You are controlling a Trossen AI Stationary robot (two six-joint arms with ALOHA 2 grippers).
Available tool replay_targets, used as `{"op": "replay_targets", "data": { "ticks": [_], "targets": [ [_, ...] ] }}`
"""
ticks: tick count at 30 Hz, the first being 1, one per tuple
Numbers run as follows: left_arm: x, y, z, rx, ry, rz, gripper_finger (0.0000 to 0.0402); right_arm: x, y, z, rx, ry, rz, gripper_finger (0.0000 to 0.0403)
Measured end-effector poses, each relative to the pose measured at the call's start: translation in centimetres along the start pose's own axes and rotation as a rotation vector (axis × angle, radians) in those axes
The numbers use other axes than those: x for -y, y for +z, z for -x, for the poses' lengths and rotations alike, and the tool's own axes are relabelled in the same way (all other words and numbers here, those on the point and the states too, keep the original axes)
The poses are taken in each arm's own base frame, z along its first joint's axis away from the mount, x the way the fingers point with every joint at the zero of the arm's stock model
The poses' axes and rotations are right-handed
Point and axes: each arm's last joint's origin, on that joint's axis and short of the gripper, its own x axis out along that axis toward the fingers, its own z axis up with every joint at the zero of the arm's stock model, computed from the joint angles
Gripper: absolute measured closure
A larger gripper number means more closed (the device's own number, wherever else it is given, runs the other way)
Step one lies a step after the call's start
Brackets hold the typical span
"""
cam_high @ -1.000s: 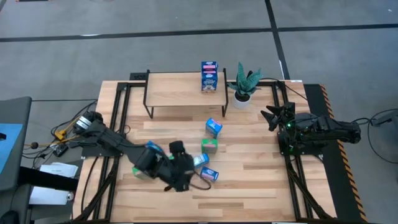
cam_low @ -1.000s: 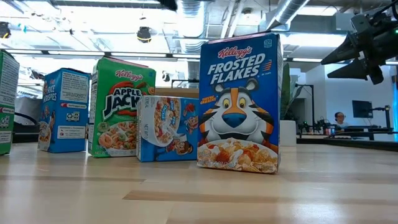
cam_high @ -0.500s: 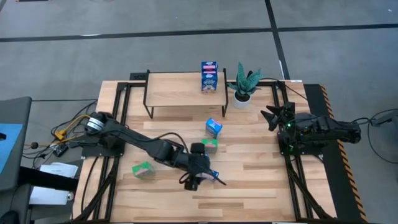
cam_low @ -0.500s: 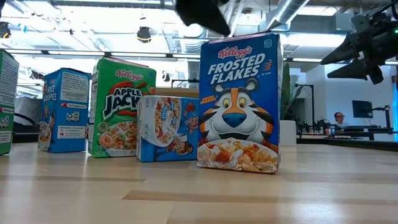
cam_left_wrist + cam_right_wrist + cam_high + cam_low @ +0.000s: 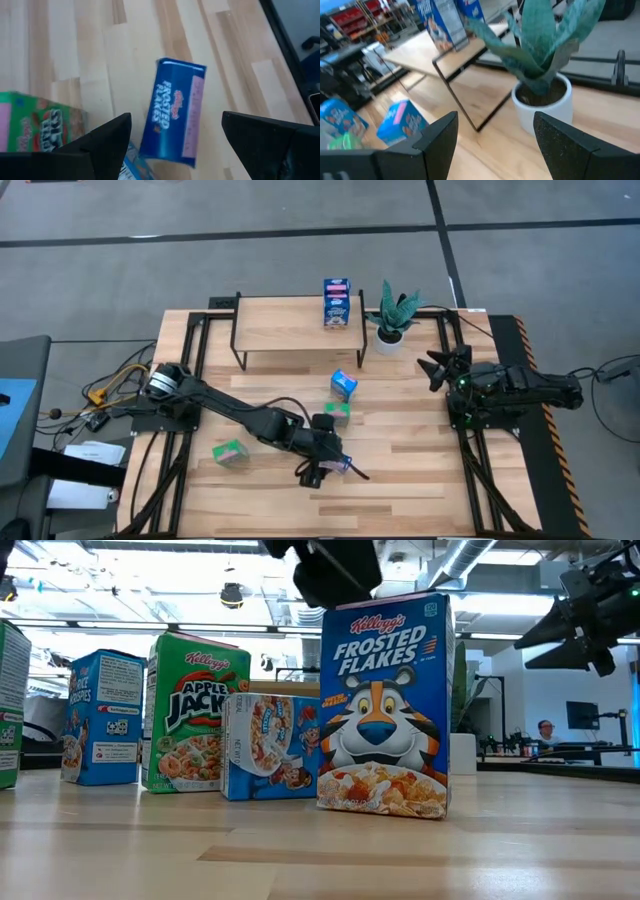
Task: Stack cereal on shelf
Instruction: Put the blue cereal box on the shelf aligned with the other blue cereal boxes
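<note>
L claw (image 5: 175,137), fingers spread w/ nothing in them, is hovering straight over the blue cereal box (image 5: 175,112) standing near the table's (image 5: 420,460) front-middle, long axis running crosswise btwn fingers, R arm waiting far off.

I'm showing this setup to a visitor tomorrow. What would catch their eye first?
Probably the left arm stretched across the table, its open left gripper hanging above an upright Frosted Flakes box near the front. Next, the shelf at the back, with two blue cereal boxes on it and a potted plant beside it. The right gripper waits open at the table's right edge.
</note>
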Motion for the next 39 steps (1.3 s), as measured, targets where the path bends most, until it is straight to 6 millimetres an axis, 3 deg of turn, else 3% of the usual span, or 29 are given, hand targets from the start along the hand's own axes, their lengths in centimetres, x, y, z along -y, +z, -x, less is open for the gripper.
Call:
{"op": "replay_targets", "data": {
  "ticks": [13, 27, 34, 39],
  "targets": [
    [0.0, -1.0, -1.0, -0.034, -0.022, 0.038, 0.0103, 0.0, 0.0, 0.0, -0.003, -0.001, 0.006, 0.0117],
    [-0.7, -1.1, -1.1, -0.042, -0.012, 0.017, 0.0235, 0.0, 0.0, 0.0, -0.003, -0.001, 0.006, 0.0117],
    [-0.7, -0.9, -1.1, -0.037, -0.012, 0.041, 0.0248, 0.0, 0.0, 0.0, -0.003, -0.001, 0.006, 0.0117],
    [-0.7, 0.8, 0.0, 0.011, -0.017, 0.063, 0.0246, 0.0, 0.0, 0.0, -0.003, -0.001, 0.006, 0.0117]
  ]
}}
